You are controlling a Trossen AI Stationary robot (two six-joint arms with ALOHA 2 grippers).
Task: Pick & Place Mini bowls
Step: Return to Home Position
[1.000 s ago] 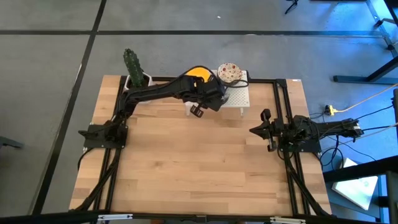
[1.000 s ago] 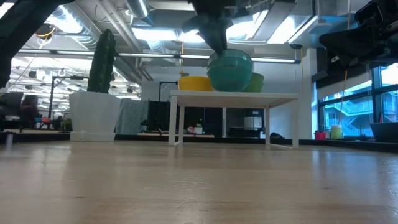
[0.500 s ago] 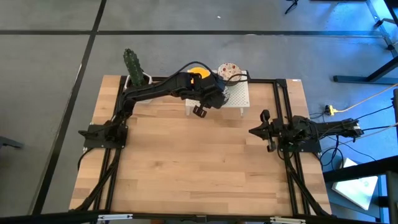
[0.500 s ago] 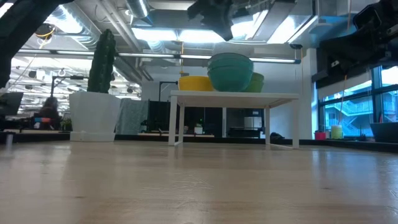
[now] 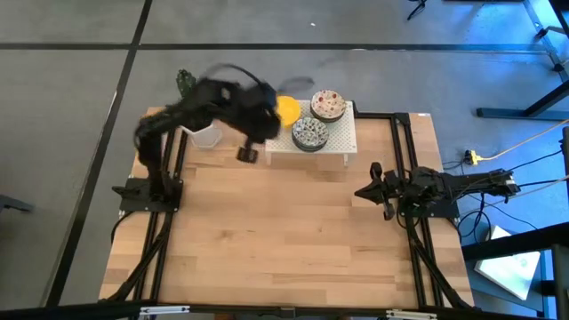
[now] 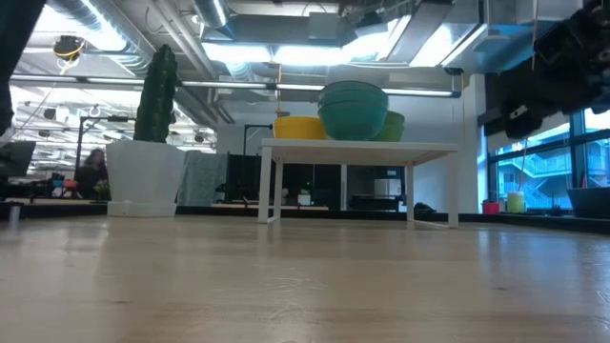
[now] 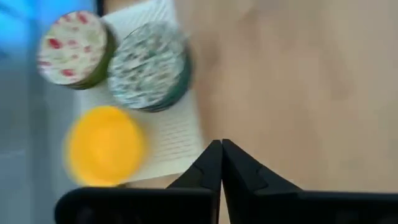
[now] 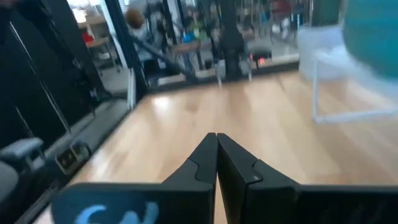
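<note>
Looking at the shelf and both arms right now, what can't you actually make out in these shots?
Stack heights: the high view looks straight down, so the yellow bowl, blue-patterned bowl and red floral bowl on the shelf hide anything beneath them.
Cactus: high view, mostly covered by the left arm.
Grippers: left gripper blurred, right gripper tiny in the high view; only the wrist views show both shut.
</note>
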